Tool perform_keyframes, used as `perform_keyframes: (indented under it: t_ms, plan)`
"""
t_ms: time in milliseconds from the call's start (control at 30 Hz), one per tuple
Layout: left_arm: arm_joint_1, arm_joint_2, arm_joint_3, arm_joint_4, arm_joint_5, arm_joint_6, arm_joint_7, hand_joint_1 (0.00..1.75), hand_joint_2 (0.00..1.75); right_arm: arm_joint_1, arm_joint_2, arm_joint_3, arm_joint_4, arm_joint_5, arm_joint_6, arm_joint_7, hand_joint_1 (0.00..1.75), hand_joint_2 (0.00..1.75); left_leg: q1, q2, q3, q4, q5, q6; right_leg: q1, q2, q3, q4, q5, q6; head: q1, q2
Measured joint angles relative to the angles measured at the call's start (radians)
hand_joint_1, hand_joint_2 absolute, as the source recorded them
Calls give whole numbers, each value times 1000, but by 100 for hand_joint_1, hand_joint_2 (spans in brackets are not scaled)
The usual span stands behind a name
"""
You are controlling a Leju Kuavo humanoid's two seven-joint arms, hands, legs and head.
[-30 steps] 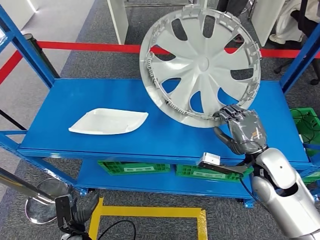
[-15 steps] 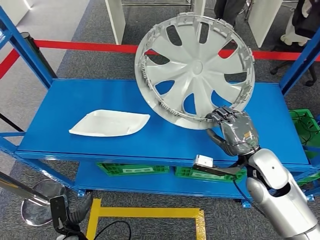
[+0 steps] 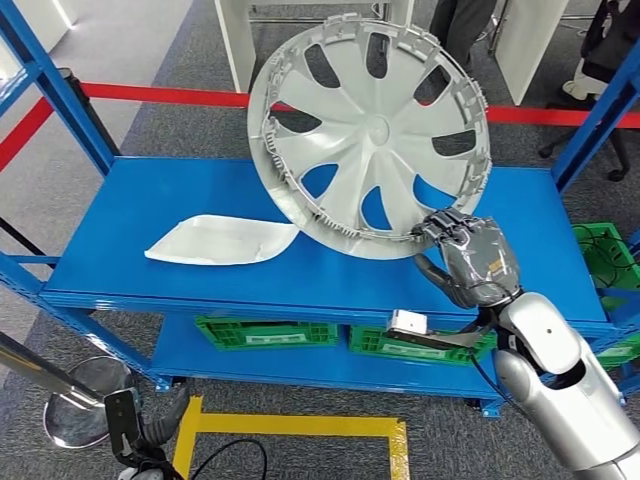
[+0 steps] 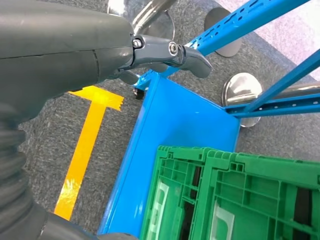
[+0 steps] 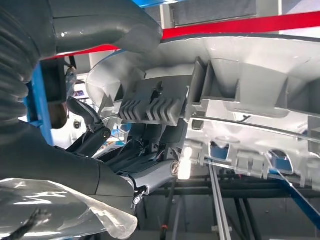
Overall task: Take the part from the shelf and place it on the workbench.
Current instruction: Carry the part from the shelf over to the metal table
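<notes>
my right hand (image 3: 474,262) fingers (image 3: 441,228) pinch wheel cover (image 3: 370,135) lower rim | cover tilts up-left, away from fingers, above shelf (image 3: 113,225) | left hand (image 4: 68,55) lower, holds nothing

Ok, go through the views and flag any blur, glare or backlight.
Head view: sharp and evenly lit, soft sheen on the wheel cover. Left wrist view: the left hand close to the lens is soft, the green crate crisp. Right wrist view: backlit, a bright glare spot under the cover's rim.
</notes>
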Motion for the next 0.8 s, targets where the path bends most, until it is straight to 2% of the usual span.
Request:
perform_keyframes:
  t_ms: [33, 67, 133, 167, 200, 233, 300, 333, 367, 467, 500, 533, 567, 633, 667, 700, 733, 767, 800]
  plan:
    - [0, 0, 1, 0, 0, 5, 0, 0, 175, -2, 0, 1, 0, 0, 0, 0, 175, 175, 2, 0, -9, 29, -27, -5, -2, -2, -4, -2, 6, -7, -2, 0]
    - [-1, 0, 2, 0, 1, 10, 1, 0, 175, -5, 0, 3, 0, 1, 0, 1, 175, 175, 5, 1, -25, 77, -67, -12, -3, -4, -9, -2, 11, -12, -3, 0]
    - [-1, 0, 5, 0, 1, 16, 2, 0, 175, -7, 0, 8, 2, 1, 0, 2, 175, 175, 11, 1, -60, 201, -144, -21, -3, -6, -24, -2, 22, -16, -5, 0]
    - [-1, 0, 7, 0, 1, 18, 2, 0, 175, -8, 0, 11, 3, 1, 0, 3, 175, 175, 13, 1, -66, 243, -165, -23, -2, -7, -32, -2, 28, -15, -5, 0]
    - [-1, 0, 9, 0, 1, 20, 3, 0, 175, -9, 0, 15, 5, 1, 1, 3, 175, 175, 15, 1, -56, 250, -167, -24, -2, -7, -40, -2, 35, -14, -5, 0]
    - [-1, 0, 10, 0, 1, 21, 3, 0, 175, -9, 0, 18, 6, 1, 1, 3, 175, 175, 16, 1, -28, 221, -152, -23, -2, -8, -47, -1, 41, -12, -5, 0]
    - [-3, 0, 12, -1, 0, 22, 3, 0, 175, -12, 0, 22, 7, 1, 1, 3, 175, 175, 17, 1, 63, 85, -109, -18, -3, -8, -58, -1, 54, -3, -5, 0]
    - [-5, 0, 12, -2, 0, 23, 3, 0, 175, -15, 0, 23, 8, 1, 1, 3, 175, 175, 15, 1, 96, 25, -95, -15, -2, -8, -62, -1, 60, 3, -5, 0]
    - [-7, 0, 14, -4, -1, 23, 3, 0, 175, -19, 0, 24, 9, 1, 1, 4, 175, 175, 13, 0, 115, -14, -87, -11, -3, -8, -66, -3, 68, 10, -5, 0]
    - [-6, 0, 19, -5, -3, 26, 4, 0, 175, -26, 0, 28, 15, 1, 1, 6, 175, 175, 7, 0, 107, -34, -67, 7, -7, -7, -75, -15, 91, 31, -5, 0]
    - [-6, 0, 21, -5, -5, 27, 4, 0, 175, -26, 0, 30, 16, 1, 1, 6, 175, 175, 7, 1, 101, -39, -54, 15, -8, -7, -82, -13, 85, 37, -4, 0]
    - [-6, -1, 22, -5, -6, 27, 4, 0, 175, -26, 0, 31, 17, 1, 1, 5, 175, 175, 8, 3, 93, -45, -40, 23, -8, -6, -94, 5, 59, 40, -3, 0]
    - [-6, -1, 23, -5, -7, 28, 4, 0, 175, -26, 0, 32, 19, 1, 1, 5, 175, 175, 9, 4, 82, -50, -26, 30, -7, -5, -110, 44, 17, 41, -1, 0]
    - [-7, -2, 25, -5, -9, 29, 5, 0, 175, -26, 0, 36, 22, 1, 1, 3, 175, 175, 4, 5, 57, -48, -6, 40, -5, -5, -139, 169, -77, 42, 3, 0]
    - [-6, -2, 25, -5, -9, 29, 5, 0, 175, -26, 0, 38, 24, 1, 1, 3, 175, 175, 1, 5, 44, -47, 3, 42, -5, -5, -146, 224, -101, 42, 3, 0]
    - [-6, -3, 26, -5, -9, 30, 5, 0, 175, -25, 0, 40, 25, 1, 1, 3, 175, 175, -1, 5, 31, -45, 11, 42, -4, -5, -140, 253, -105, 41, 2, 0]
    - [-6, -3, 27, -5, -10, 31, 5, 0, 175, -25, 0, 41, 27, 1, 1, 3, 175, 175, -2, 5, 18, -42, 19, 42, -2, -5, -117, 248, -90, 40, 3, 0]
    - [-6, -3, 28, -5, -10, 32, 5, 0, 175, -25, 0, 42, 27, 1, 1, 3, 175, 175, -3, 5, 5, -39, 27, 41, 0, -5, -75, 206, -66, 37, 2, 0]
    - [-6, -3, 28, -5, -11, 33, 6, 0, 175, -26, 0, 42, 27, 1, 0, 4, 175, 175, -3, 5, -5, -36, 34, 39, 2, -5, -24, 140, -52, 32, 3, 0]
